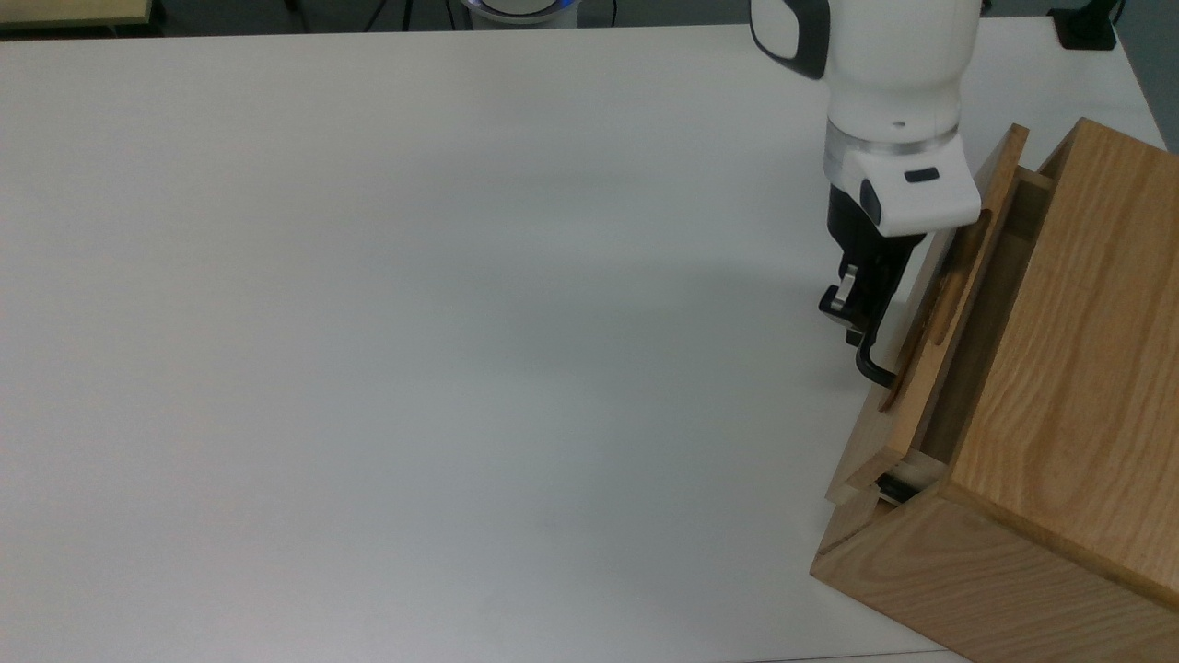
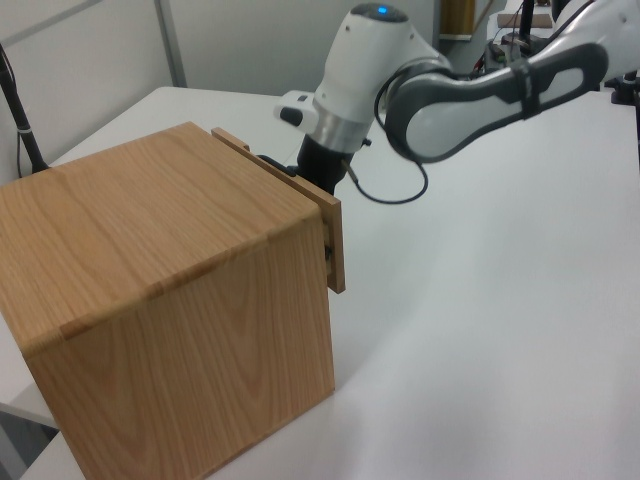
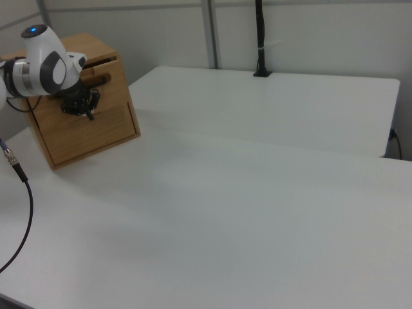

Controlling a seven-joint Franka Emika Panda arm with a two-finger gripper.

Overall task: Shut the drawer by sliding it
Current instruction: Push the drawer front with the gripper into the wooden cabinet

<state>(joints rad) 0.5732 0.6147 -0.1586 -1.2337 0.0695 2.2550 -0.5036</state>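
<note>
The light wooden box-shaped drawer (image 1: 953, 304), with its flat front panel and black metal bar handle (image 1: 873, 354), sits at the top view's right edge of the white table (image 1: 414, 322), set in the upper part of the larger oak-grain cabinet box (image 1: 1078, 368). It is almost home: in the top view only a narrow strip of its inside shows between the front panel and the cabinet's top, and a short stub of black side rail (image 1: 892, 486) peeks out at the near corner. In the left view the front panel (image 2: 315, 215) stands just proud of the cabinet's face, slightly apart from it along the near edge. The white Panda arm reaches down from the far side of the table, and its black two-finger gripper (image 1: 855, 308) is at the handle, right against the bar on the top view's left of the panel; the right view shows the same gripper (image 3: 82, 103) at the drawer front. Its fingers are not clamped on the bar but shut and pushing against it. Judged from how things lie, most of the slide is done and what is left is the last short push, along the rails toward the top view's right, until the panel meets the cabinet's face and the gap disappears. The rest of the table is bare white surface.
</note>
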